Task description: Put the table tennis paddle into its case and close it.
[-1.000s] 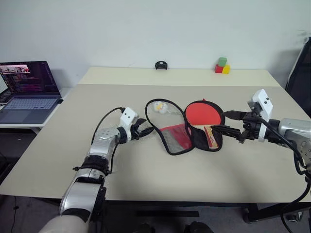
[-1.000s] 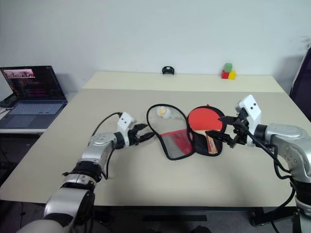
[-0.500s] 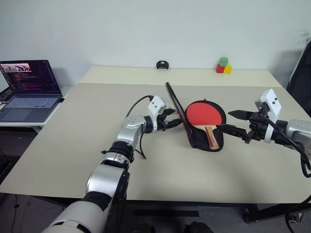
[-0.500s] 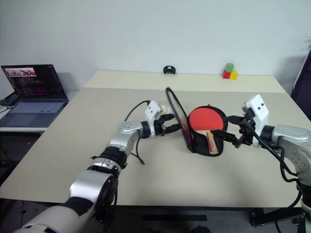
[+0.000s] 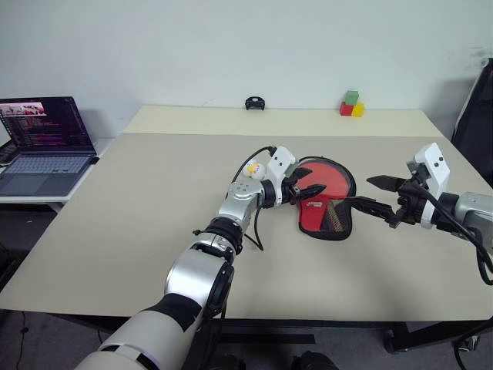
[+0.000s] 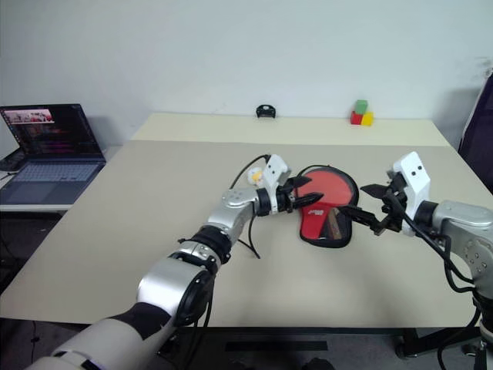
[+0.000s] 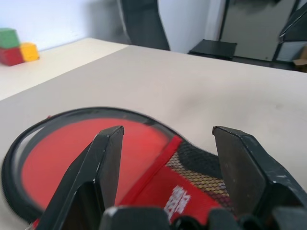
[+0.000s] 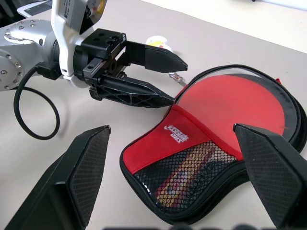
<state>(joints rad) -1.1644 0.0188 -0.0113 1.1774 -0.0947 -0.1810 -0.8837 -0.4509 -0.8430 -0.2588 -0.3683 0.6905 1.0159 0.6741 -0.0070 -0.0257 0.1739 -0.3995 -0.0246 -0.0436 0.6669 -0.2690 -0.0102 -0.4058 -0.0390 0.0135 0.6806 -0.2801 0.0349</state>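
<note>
Left gripper (image 5: 310,190): fingers spread, empty, hovering at the 9 o'clock edge of the case (image 5: 326,199), tips over the red cover. Right gripper (image 5: 375,194): fingers spread wide, empty, just off the case's 3 o'clock side, not touching. Case lying flat near the middle of the beige table (image 5: 154,223), red logo side with mesh pocket up, black zipper rim visibly gaping around the round end. Table tennis paddle (image 8: 184,181) inside, striped handle visible through the mesh. Small white and yellow object (image 5: 254,169) at 10 o'clock from the case. Coloured blocks (image 5: 351,105) and a small black object (image 5: 253,102) at the table's 12 o'clock edge; open laptop (image 5: 42,142) on a side surface at 9 o'clock.
</note>
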